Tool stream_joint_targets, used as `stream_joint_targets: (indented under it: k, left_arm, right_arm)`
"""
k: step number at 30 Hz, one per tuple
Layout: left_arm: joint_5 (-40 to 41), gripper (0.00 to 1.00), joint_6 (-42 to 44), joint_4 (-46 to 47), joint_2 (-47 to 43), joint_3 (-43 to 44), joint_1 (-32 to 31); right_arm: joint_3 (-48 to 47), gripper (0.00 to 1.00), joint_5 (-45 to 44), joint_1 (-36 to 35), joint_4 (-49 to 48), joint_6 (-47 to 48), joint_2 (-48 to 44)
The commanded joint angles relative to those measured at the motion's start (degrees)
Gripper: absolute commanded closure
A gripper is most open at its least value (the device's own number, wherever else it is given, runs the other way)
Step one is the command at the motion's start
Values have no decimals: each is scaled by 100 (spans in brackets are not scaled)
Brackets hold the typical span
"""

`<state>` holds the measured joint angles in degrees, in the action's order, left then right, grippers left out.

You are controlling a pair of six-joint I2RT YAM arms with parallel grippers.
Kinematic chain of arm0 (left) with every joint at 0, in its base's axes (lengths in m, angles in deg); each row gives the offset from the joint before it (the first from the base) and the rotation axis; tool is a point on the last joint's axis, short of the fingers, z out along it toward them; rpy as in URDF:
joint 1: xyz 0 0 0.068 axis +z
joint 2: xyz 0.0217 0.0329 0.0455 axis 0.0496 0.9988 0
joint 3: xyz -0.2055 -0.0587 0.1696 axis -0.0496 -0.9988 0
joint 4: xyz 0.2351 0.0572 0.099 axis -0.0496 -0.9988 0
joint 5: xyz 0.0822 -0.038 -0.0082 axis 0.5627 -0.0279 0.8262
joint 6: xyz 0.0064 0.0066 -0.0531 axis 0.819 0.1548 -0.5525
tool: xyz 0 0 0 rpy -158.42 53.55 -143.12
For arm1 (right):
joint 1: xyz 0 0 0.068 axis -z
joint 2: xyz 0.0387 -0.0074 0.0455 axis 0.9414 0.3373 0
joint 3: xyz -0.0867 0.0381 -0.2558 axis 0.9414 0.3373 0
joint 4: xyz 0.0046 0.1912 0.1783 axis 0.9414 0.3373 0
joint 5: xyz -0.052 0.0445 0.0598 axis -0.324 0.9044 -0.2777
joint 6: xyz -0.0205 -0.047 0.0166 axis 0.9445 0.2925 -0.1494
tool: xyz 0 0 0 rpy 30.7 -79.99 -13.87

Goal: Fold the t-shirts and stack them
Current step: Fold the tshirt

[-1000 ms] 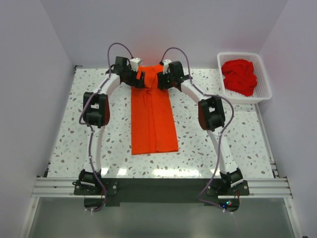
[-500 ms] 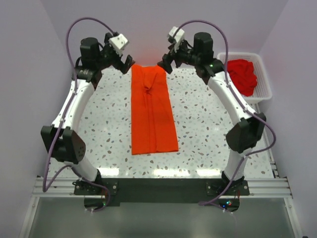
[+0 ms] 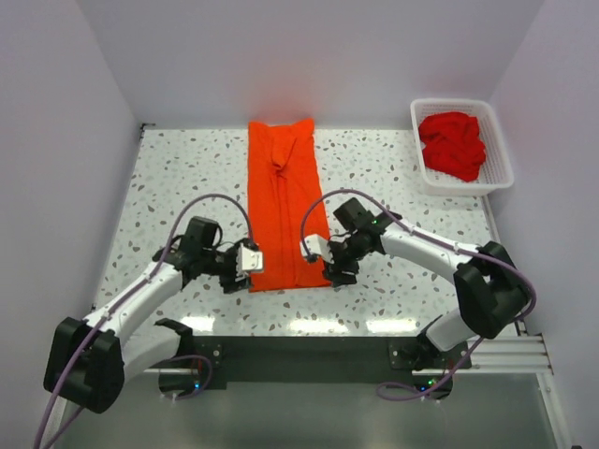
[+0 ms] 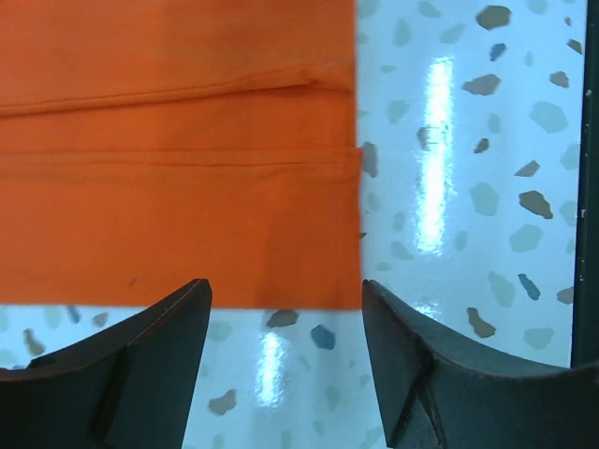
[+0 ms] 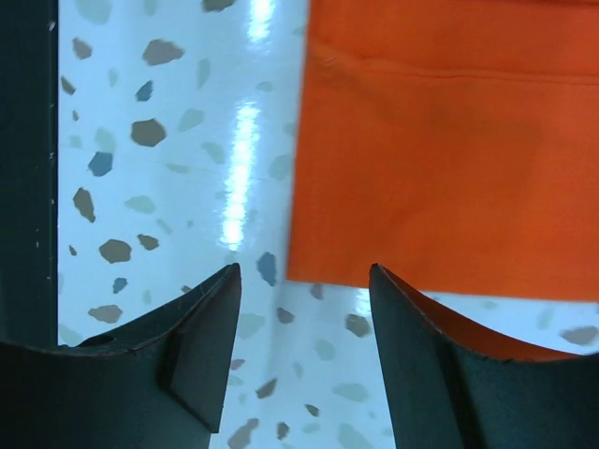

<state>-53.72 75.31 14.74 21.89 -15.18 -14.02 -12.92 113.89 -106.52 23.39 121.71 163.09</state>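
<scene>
A bright orange-red t-shirt (image 3: 285,201), folded into a long narrow strip, lies flat down the middle of the table from the back edge toward me. My left gripper (image 3: 246,268) sits low at the strip's near-left corner, open, with only bare table between its fingers (image 4: 140,360); the cloth's hem (image 4: 187,234) lies just beyond the tips. My right gripper (image 3: 325,259) is at the near-right corner, also open and empty, and the shirt's corner (image 5: 440,168) lies just ahead of its fingertips (image 5: 201,323). Deeper red t-shirts (image 3: 453,145) lie crumpled in the basket.
A white lattice basket (image 3: 501,159) stands at the back right corner of the speckled table (image 3: 178,178). The dark front rail (image 3: 309,351) runs along the near edge, just behind both grippers. Walls close in on the left, back and right.
Both arms have left the shirt's far collar end, swung up and come down low at its near hem. The shirt lies as before.
</scene>
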Motion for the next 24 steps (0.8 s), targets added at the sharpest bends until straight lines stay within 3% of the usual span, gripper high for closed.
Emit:
stream_joint_targets:
  k: [1,4,9,24]
  left_arm:
    - [96,31,285,767,-297,-581,-579]
    - [518,32,-32,1418,-246,-987,-1036]
    - [914,33,-15,1711,237,-996,-1416]
    - [1249,38,169,1658,976,-829,-1469]
  right_arm:
    - [482,41,-207,-165,-573,537,-423]
    - [773,42,-339,-192,-995,589,-300]
    - [810,46,-384,-236,-1286,713,69]
    - [590,46,-217,-526,-592,782,298]
